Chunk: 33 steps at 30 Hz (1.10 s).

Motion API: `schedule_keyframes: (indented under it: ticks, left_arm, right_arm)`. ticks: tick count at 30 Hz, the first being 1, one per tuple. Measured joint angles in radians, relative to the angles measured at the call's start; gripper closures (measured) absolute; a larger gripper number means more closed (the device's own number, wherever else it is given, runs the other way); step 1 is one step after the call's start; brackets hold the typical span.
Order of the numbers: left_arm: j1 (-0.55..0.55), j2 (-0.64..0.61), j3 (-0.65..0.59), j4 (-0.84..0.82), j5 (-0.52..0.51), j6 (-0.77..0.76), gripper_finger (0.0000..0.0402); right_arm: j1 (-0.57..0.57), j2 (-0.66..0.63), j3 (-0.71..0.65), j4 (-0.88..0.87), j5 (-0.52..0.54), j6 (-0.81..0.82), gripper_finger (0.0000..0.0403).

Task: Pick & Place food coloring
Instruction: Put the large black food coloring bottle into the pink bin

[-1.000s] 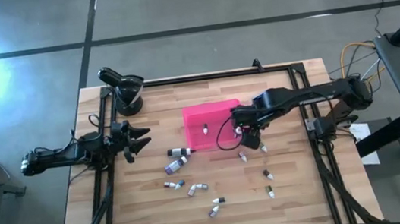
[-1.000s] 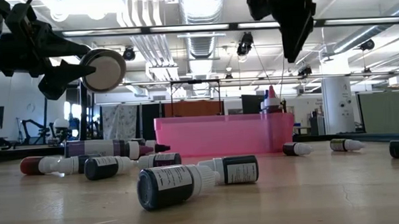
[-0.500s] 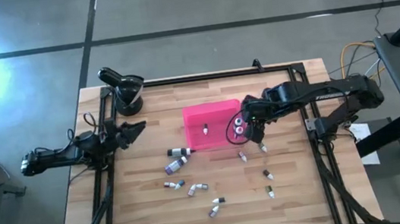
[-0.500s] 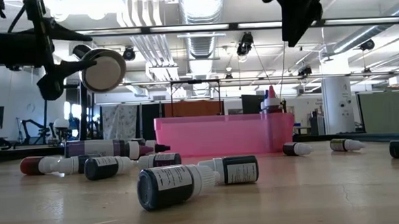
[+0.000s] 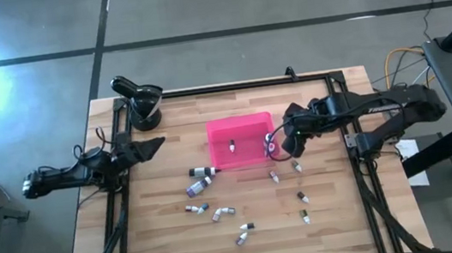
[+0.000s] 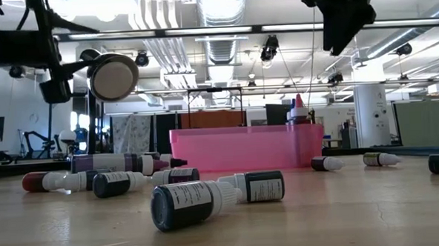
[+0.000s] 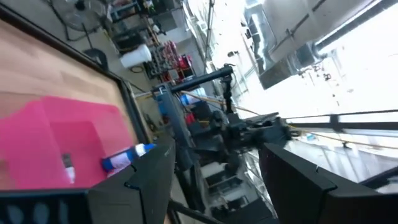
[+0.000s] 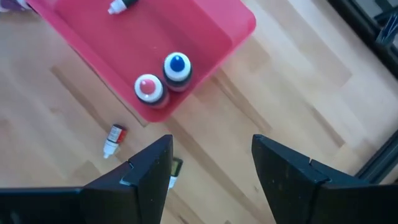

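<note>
- Table (image 5: pixel 333 226): wooden, holds the tray and scattered bottles.
- Tray (image 5: pixel 239 130): pink, mid-table; three bottles in it, one lying flat (image 5: pixel 232 146), two upright in the corner nearest the right arm.
- Right gripper (image 5: pixel 287 142): raised just beside that tray corner, jaws wide, holding nothing.
- Upright pair: red cap (image 8: pixel 148 88) and blue cap (image 8: pixel 177 66), touching, just ahead of the right fingers (image 8: pixel 140 176).
- Left gripper (image 5: pixel 149 146): at the table's left edge, well apart from the tray, jaws wide, empty.
- Loose bottles (image 5: pixel 201 174): lying flat on the table, well apart from the left gripper; the closest one (image 5: pixel 274 176) near the right gripper.
</note>
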Motion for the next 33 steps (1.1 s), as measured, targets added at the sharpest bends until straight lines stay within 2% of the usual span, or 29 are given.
schedule_keyframes:
  ticks: [3,7,14,19,27,33]
  left_arm:
    - [0.000,0.039,0.045,-0.006,0.018,0.011,0.0193]
    - [0.000,0.151,0.146,-0.087,0.037,0.083,0.0193]
    - [0.000,0.475,0.361,-0.312,0.169,0.294,0.0193]
    - [0.000,0.708,0.499,-0.523,0.178,0.476,0.0193]
    - [0.002,0.998,0.609,-0.547,0.181,0.747,0.0193]
    - [0.003,1.161,0.652,-0.529,0.194,0.831,0.0193]
  right_arm:
    - [0.000,-0.023,-0.050,0.037,0.000,0.020,0.0189]
    - [0.004,-0.049,-0.096,0.109,0.000,0.023,0.0189]
    - [0.004,-0.060,-0.139,0.169,0.000,0.016,0.0189]
    - [0.007,-0.061,-0.159,0.170,-0.001,0.013,0.0189]
    - [0.040,-0.061,-0.190,0.172,-0.003,0.010,0.0189]
    - [0.060,-0.061,-0.214,0.175,-0.003,0.014,0.0189]
